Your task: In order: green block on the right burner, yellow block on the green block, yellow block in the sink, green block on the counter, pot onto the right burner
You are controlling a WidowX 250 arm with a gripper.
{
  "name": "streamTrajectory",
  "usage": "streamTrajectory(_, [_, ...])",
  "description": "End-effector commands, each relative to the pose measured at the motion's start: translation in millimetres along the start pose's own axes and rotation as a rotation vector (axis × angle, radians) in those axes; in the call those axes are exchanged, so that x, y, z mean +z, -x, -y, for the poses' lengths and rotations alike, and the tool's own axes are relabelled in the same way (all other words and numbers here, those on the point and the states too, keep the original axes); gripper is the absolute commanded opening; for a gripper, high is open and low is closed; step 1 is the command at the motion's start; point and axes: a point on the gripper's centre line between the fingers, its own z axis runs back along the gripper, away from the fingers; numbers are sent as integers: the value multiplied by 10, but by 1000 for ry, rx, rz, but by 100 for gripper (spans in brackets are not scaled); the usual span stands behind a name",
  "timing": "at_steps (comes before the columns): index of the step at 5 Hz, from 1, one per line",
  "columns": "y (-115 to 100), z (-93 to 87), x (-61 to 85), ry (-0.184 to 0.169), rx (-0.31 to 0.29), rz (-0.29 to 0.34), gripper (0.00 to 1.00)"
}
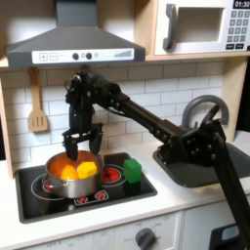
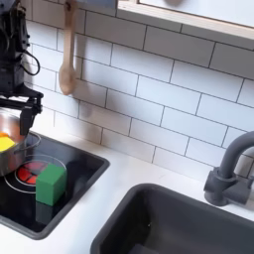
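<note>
First exterior view: 1 green block (image 1: 132, 171) on burner, 1 yellow block (image 1: 87, 170) in pot (image 1: 57, 182), hand (image 1: 80, 145) spread above.

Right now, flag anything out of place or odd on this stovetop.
Toy blocks are where food would be: the green block sits upright on a burner beside the pot, which holds the yellow block and an orange piece. Nothing looks spilled, tipped or damaged.

A wall of white tiles (image 1: 156, 93) stands behind the toy kitchen, with a grey extractor hood (image 1: 73, 44) and a microwave (image 1: 200, 26) above, and a wooden spatula (image 2: 66, 60) hangs on the tiles.
</note>
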Motion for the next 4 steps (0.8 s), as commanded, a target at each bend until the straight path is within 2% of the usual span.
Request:
streamTrajectory(1, [52, 66, 185, 40, 6, 3, 100])
streamTrajectory(2, [106, 57, 155, 36, 2, 4, 100])
streamTrajectory(3, [150, 18, -97, 23, -5, -41, 100])
streamTrajectory(4, [200, -4, -68, 22, 0, -33, 100])
